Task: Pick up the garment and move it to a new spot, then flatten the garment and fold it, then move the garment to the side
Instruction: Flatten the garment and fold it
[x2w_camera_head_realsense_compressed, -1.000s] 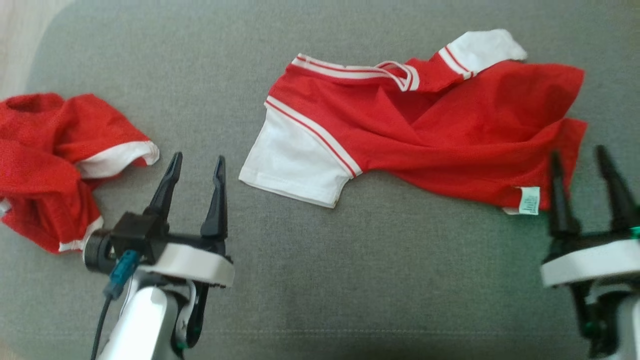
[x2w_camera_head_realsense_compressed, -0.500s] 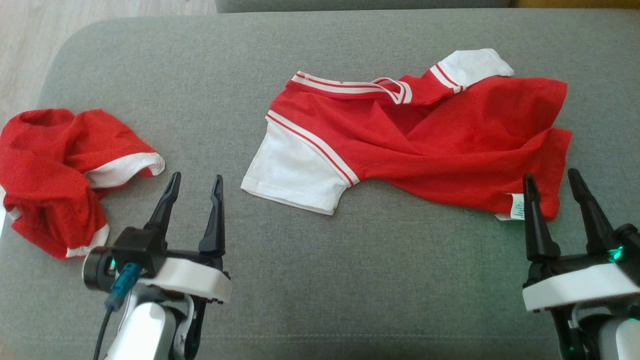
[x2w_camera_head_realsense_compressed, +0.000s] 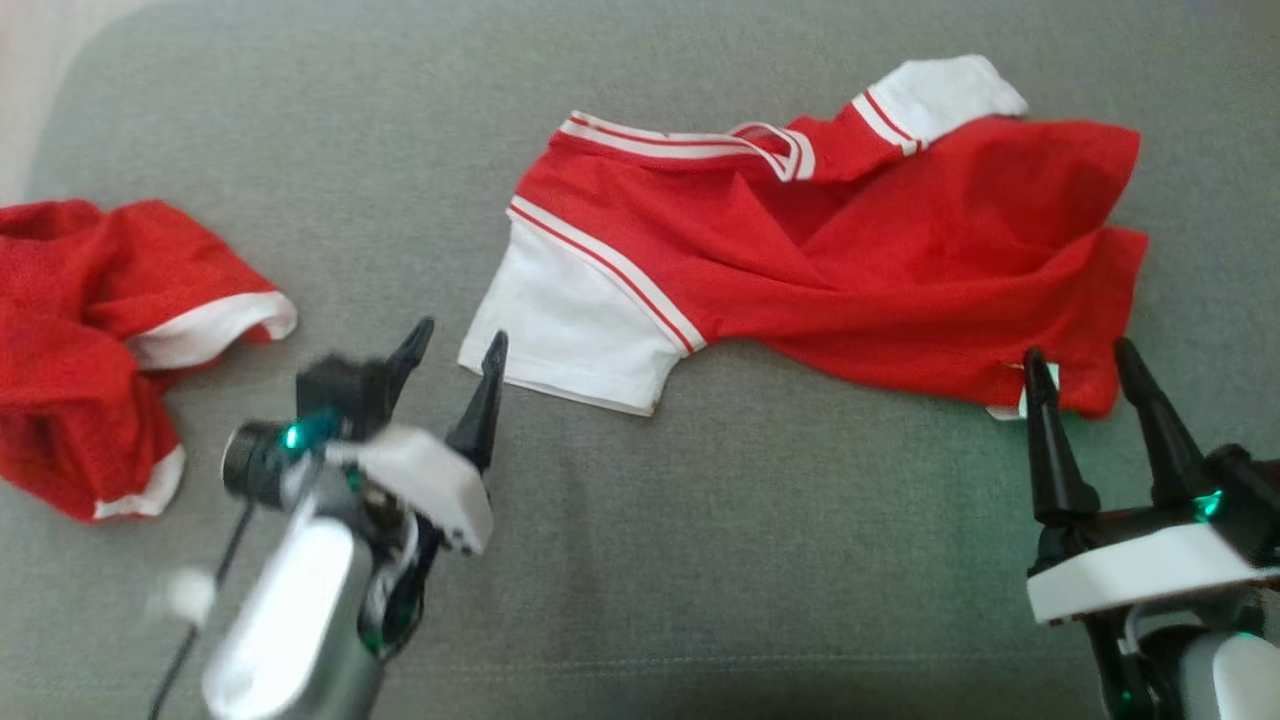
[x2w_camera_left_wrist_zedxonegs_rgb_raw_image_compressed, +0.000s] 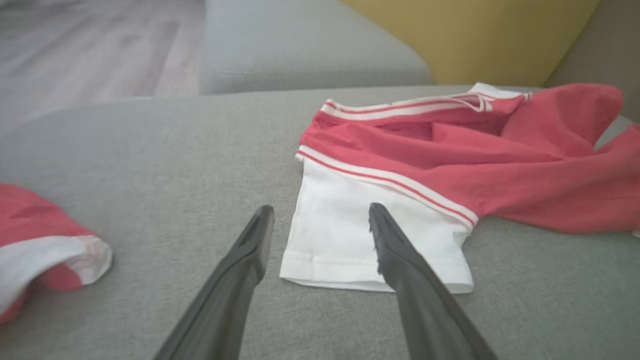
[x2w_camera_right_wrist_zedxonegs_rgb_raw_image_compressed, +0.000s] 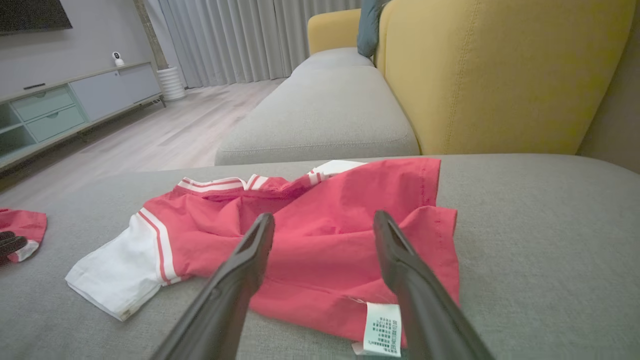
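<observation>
**Left end effector (x2w_camera_head_realsense_compressed: 460, 335) and right end effector (x2w_camera_head_realsense_compressed: 1078, 352) both spread wide, nothing held**

Left end effector: fingers well apart and empty. It is blurred in the head view. It points at the near left corner of the garment's white sleeve (x2w_camera_head_realsense_compressed: 570, 330). In the left wrist view the two fingers frame the sleeve's near hem. Cannot tell whether either tip touches the cloth.

Right end effector: fingers also well apart, gripping nothing. The tips sit at the near right hem of the garment, right by the small white care label (x2w_camera_right_wrist_zedxonegs_rgb_raw_image_compressed: 381, 322). Contact with the fabric not clear.

Garment (x2w_camera_head_realsense_compressed: 850, 250): red shirt with white sleeves and red-and-white striped trim. It lies on the grey sofa seat (x2w_camera_head_realsense_compressed: 700, 550), toward the far right. It is rumpled, with diagonal folds across the body. One white sleeve lies flat at the near left, and the other shows at the far edge, partly tucked under red cloth.

Second red garment (x2w_camera_head_realsense_compressed: 90, 340): bunched in a heap at the far left of the seat, white cuff showing, well apart from the shirt.

Beyond the seat: another grey cushion, a yellow backrest (x2w_camera_right_wrist_zedxonegs_rgb_raw_image_compressed: 500, 75) and a pale wood floor (x2w_camera_right_wrist_zedxonegs_rgb_raw_image_compressed: 165, 135).
</observation>
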